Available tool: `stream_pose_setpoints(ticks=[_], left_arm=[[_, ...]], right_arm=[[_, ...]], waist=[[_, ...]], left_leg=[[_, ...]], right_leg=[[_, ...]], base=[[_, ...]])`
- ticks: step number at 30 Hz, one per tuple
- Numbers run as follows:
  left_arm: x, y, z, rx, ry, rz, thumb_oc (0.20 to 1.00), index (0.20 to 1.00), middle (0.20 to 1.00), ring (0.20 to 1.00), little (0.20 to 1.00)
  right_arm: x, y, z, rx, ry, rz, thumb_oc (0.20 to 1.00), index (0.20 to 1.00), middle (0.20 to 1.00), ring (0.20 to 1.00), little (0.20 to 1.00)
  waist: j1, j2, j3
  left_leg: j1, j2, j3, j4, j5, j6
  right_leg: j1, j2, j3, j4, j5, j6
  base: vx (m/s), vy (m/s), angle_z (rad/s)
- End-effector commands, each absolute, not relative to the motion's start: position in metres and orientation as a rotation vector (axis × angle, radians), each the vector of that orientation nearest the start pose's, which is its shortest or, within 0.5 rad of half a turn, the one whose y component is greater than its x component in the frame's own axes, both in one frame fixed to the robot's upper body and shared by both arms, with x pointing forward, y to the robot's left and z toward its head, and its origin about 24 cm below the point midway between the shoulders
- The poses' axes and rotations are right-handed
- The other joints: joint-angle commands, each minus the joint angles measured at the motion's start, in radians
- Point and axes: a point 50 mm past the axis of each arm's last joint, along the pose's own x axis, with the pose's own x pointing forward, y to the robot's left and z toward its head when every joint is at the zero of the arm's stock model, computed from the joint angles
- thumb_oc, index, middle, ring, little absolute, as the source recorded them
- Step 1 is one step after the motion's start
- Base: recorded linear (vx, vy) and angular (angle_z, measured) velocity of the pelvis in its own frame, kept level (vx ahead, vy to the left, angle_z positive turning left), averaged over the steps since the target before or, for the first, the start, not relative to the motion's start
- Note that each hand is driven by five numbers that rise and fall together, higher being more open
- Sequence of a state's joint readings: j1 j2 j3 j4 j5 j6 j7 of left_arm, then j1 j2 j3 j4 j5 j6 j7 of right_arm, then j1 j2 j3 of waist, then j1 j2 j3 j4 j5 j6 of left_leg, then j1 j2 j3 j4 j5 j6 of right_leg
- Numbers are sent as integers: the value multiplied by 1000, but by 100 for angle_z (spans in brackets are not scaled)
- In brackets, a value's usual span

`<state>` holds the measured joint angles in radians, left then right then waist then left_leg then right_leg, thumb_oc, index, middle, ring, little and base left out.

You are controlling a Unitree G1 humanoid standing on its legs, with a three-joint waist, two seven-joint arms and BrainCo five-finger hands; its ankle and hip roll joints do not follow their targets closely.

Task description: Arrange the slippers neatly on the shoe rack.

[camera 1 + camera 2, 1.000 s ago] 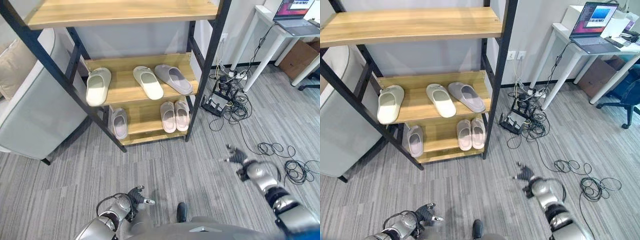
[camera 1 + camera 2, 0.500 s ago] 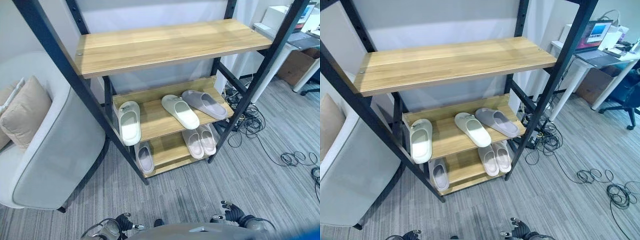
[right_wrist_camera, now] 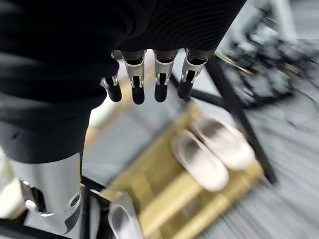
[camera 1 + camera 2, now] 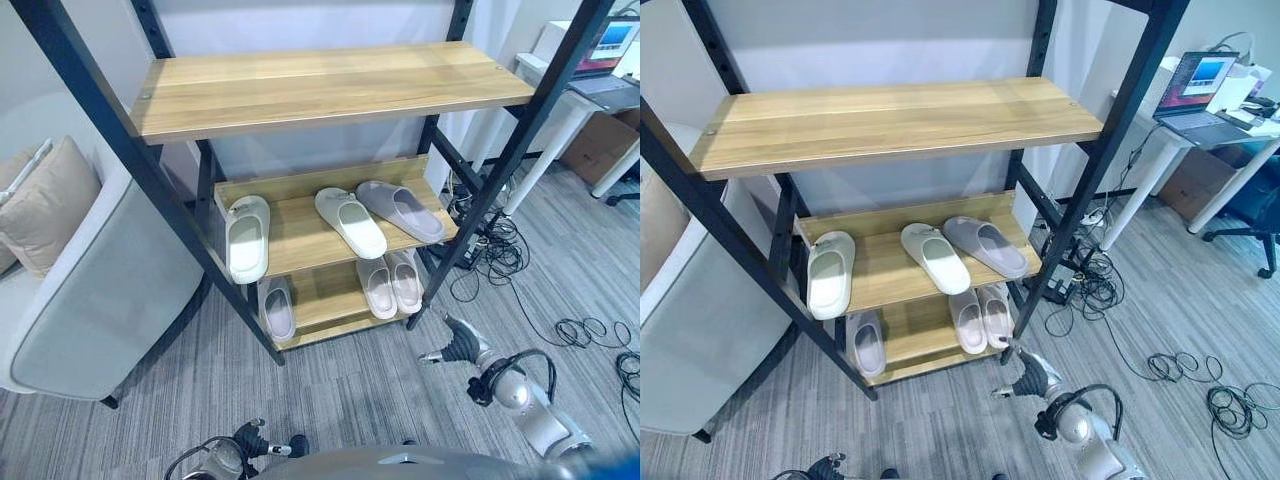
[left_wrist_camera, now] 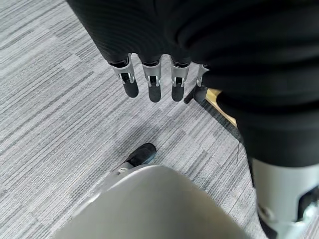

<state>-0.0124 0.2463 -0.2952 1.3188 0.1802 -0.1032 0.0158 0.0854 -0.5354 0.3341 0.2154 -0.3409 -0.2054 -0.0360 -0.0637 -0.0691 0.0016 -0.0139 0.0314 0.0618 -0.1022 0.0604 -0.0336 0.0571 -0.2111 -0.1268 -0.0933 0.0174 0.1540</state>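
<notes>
Slippers sit on the rack: a white slipper, another white one and a grey slipper on the middle shelf; a lone pale slipper and a pair on the bottom shelf, all beyond the right hand. That hand hangs empty, fingers relaxed, over grey carpet near the rack's front right leg. Left hand is low, away from the rack, fingers straight, empty. Armchair beside the rack, cables on the floor, laptop on a white worktop.
</notes>
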Motion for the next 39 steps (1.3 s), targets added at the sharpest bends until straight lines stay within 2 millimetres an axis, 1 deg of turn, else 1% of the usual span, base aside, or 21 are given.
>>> stream_pose_setpoints(ticks=[1, 2, 3, 5, 8, 10, 11, 12, 13, 15, 17, 19, 21, 22, 24, 27, 29, 34, 35, 36, 39], left_arm=[[84, 212, -168, 553, 1204, -261, 1000, 1000, 1000, 1000, 1000], [84, 212, -168, 553, 1203, -261, 1000, 1000, 1000, 1000, 1000], [86, 211, -167, 553, 1194, -254, 1000, 1000, 1000, 1000, 1000], [89, 212, -167, 553, 1188, -245, 1000, 1000, 1000, 1000, 1000], [92, 213, -166, 552, 1178, -240, 1000, 1000, 1000, 1000, 1000], [96, 216, -164, 545, 1170, -228, 1000, 1000, 1000, 1000, 1000], [98, 217, -164, 543, 1164, -224, 1000, 1000, 1000, 1000, 1000], [98, 217, -164, 543, 1163, -223, 1000, 1000, 1000, 1000, 1000], [100, 218, -163, 545, 1158, -219, 1000, 1000, 1000, 1000, 1000], [99, 221, -162, 549, 1161, -214, 1000, 1000, 1000, 1000, 1000], [96, 220, -163, 550, 1171, -219, 1000, 1000, 1000, 1000, 1000], [99, 219, -163, 548, 1162, -220, 1000, 1000, 1000, 1000, 1000], [108, 219, -160, 550, 1135, -215, 1000, 1000, 1000, 1000, 1000], [111, 218, -160, 550, 1126, -216, 1000, 1000, 1000, 1000, 1000], [122, 214, -157, 541, 1080, -215, 1000, 1000, 1000, 1000, 1000], [127, 213, -155, 539, 1060, -212, 1000, 1000, 1000, 1000, 1000], [134, 205, -155, 538, 1038, -225, 1000, 1000, 1000, 1000, 1000], [131, 202, -156, 526, 1048, -230, 1000, 1000, 1000, 1000, 1000], [134, 197, -156, 520, 1040, -240, 1000, 1000, 1000, 1000, 1000], [134, 197, -156, 520, 1040, -240, 1000, 1000, 1000, 1000, 1000], [139, 193, -154, 508, 1019, -236, 1000, 1000, 1000, 1000, 1000]], right_arm=[[237, -201, 13, -943, -32, 293, 1000, 1000, 1000, 1000, 1000], [237, -201, 13, -944, -32, 293, 1000, 1000, 1000, 1000, 1000], [251, -206, 28, -960, -87, 216, 1000, 1000, 1000, 1000, 1000], [260, -207, 36, -939, -116, 163, 1000, 1000, 1000, 1000, 1000], [273, -214, 46, -957, -130, 135, 1000, 1000, 1000, 1000, 1000], [288, -218, 60, -932, -155, 108, 1000, 1000, 1000, 1000, 1000], [291, -219, 63, -934, -162, 102, 1000, 1000, 1000, 1000, 1000], [292, -219, 63, -934, -163, 102, 1000, 1000, 1000, 1000, 1000], [300, -218, 70, -932, -181, 92, 1000, 1000, 1000, 1000, 1000], [307, -218, 81, -947, -210, 107, 1000, 1000, 1000, 1000, 1000], [316, -212, 92, -940, -248, 107, 1000, 1000, 1000, 1000, 1000], [323, -211, 95, -942, -250, 104, 1000, 1000, 1000, 1000, 1000], [334, -208, 98, -921, -236, 96, 1000, 1000, 1000, 1000, 1000], [337, -205, 100, -909, -238, 98, 1000, 1000, 1000, 1000, 1000], [345, -203, 100, -907, -216, 96, 1000, 1000, 1000, 1000, 1000], [348, -198, 101, -890, -224, 94, 1000, 1000, 1000, 1000, 1000], [349, -193, 102, -874, -235, 101, 1000, 1000, 1000, 1000, 1000], [350, -183, 106, -844, -266, 105, 1000, 1000, 1000, 1000, 1000], [350, -176, 108, -822, -289, 109, 1000, 1000, 1000, 1000, 1000], [350, -176, 108, -822, -289, 109, 1000, 1000, 1000, 1000, 1000], [347, -167, 113, -793, -329, 103, 1000, 1000, 1000, 1000, 1000]], waist=[[29, 27, 35], [29, 27, 35], [37, 30, 39], [44, 31, 41], [59, 30, 46], [78, 27, 54], [84, 26, 57], [83, 26, 57], [94, 24, 63], [113, 20, 71], [136, 17, 82], [145, 15, 92], [165, 14, 115], [169, 16, 122], [186, 25, 142], [194, 33, 151], [198, 38, 153], [206, 39, 149], [202, 38, 150], [203, 38, 151], [192, 40, 151]], left_leg=[[12, 46, 23, 15, -81, -20], [12, 46, 22, 15, -81, -20], [2, 46, 18, 15, -76, -21], [-5, 46, 14, 15, -74, -21], [-17, 45, 3, 15, -73, -23], [-35, 43, -12, 15, -67, -26], [-41, 43, -16, 15, -66, -26], [-41, 43, -17, 15, -65, -26], [-53, 43, -24, 15, -61, -27], [-74, 43, -38, 15, -53, -29], [-102, 41, -55, 15, -44, -30], [-119, 39, -66, 15, -37, -33], [-160, 34, -86, 15, -23, -38], [-171, 32, -91, 15, -18, -39], [-215, 22, -114, 15, -3, -46], [-237, 17, -128, 15, 3, -49], [-246, 15, -133, 15, 4, -50], [-241, 11, -144, 15, 0, -51], [-233, 12, -143, 15, -4, -50], [-233, 12, -143, 15, -4, -50], [-214, 13, -139, 15, -12, -46]], right_leg=[[-11, -33, 26, 15, 32, 49], [-11, -33, 26, 15, 32, 49], [-15, -31, 22, 9, 32, 48], [-18, -31, 17, 7, 33, 48], [-17, -30, 4, 6, 28, 45], [-21, -28, -13, 6, 24, 44], [-22, -29, -19, 6, 24, 44], [-23, -29, -20, 6, 24, 44], [-27, -28, -29, 6, 23, 43], [-39, -27, -41, 6, 21, 43], [-52, -26, -53, 6, 20, 42], [-61, -25, -62, 6, 21, 41], [-84, -26, -75, 6, 24, 39], [-90, -27, -79, 6, 26, 39], [-117, -32, -95, 6, 33, 38], [-128, -36, -109, 6, 34, 39], [-134, -38, -113, 6, 34, 40], [-120, -40, -128, 6, 25, 40], [-112, -39, -125, 6, 21, 39], [-111, -39, -125, 6, 21, 39], [-95, -41, -123, 6, 19, 38]], base=[[46, -8, 5], [22, -4, 3], [13, -4, 3], [0, 0, 0], [46, -12, 15], [32, -5, 23], [13, -1, 25], [12, -1, 25], [2, -3, 27], [1, 5, 24], [-4, 17, 26], [-27, 4, 19], [-59, -3, 24], [-56, -1, 26], [-28, 6, 29], [1, 4, 5], [17, 28, 9], [25, 21, 8], [10, 31, 5], [7, 20, 5], [0, 0, 0]])
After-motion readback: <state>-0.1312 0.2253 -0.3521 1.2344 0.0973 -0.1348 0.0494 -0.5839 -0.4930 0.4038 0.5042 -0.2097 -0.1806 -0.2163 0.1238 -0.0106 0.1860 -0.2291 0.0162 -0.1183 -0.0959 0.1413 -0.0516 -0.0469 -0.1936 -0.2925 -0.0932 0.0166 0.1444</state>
